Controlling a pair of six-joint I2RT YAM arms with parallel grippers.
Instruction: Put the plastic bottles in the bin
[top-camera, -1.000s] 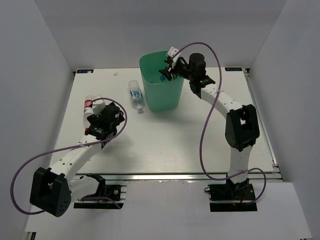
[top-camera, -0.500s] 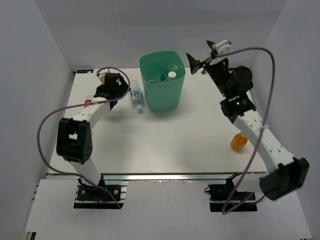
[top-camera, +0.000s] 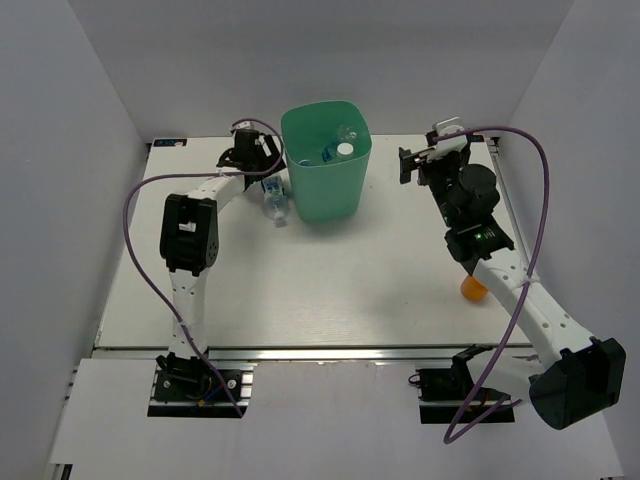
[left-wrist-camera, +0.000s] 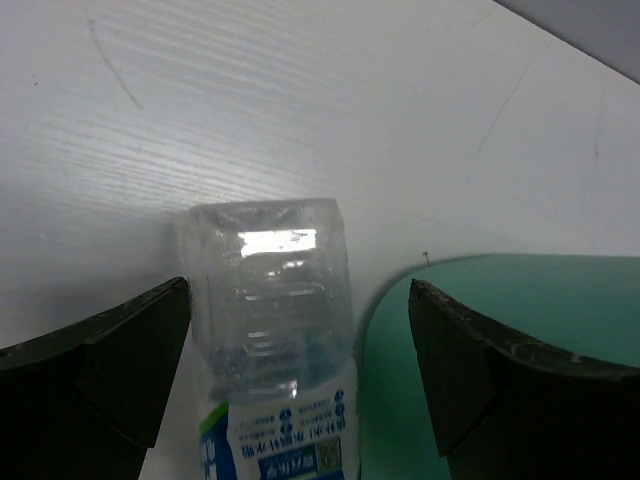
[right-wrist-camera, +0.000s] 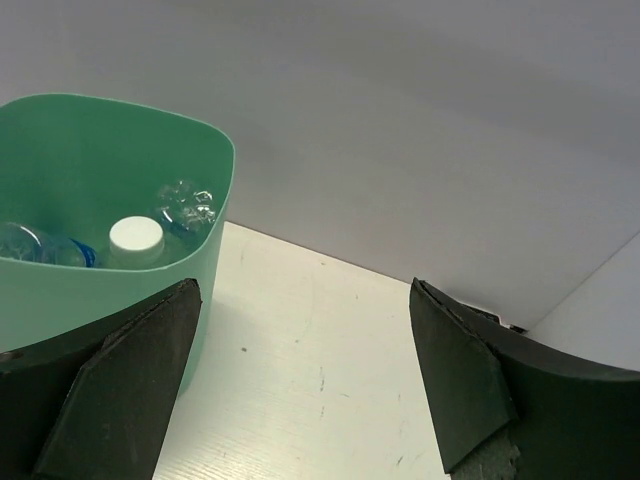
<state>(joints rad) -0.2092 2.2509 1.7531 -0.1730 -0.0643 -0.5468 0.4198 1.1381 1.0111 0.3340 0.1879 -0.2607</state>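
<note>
The mint-green bin (top-camera: 325, 195) stands upright toward the far side of the white tabletop (top-camera: 330, 290), about midway between left and right. Inside it lie clear plastic bottles: the right wrist view shows a white cap (right-wrist-camera: 135, 236), a crinkled clear bottle end (right-wrist-camera: 185, 205) just beyond it, and a bottle with a blue label (right-wrist-camera: 40, 245) to the left. How many bottles are in there cannot be told. One more clear bottle with a blue-and-white label (left-wrist-camera: 275, 310) lies on its side on the tabletop just left of the bin, close to the bin's wall, its base pointing away from the camera in the left wrist view. The left arm reaches far across to it, and the left gripper (left-wrist-camera: 298, 285) is spread wide with one finger on each side of that bottle. Both fingers are clear of the plastic, so nothing is grasped. The right gripper (right-wrist-camera: 305, 285) hangs to the right of the bin, facing the back wall, also spread wide and holding nothing. The stubby orange bottle (top-camera: 471, 290) sits on the right side of the tabletop, nearer than the bin and well apart from it, partly hidden behind the right arm.
</note>
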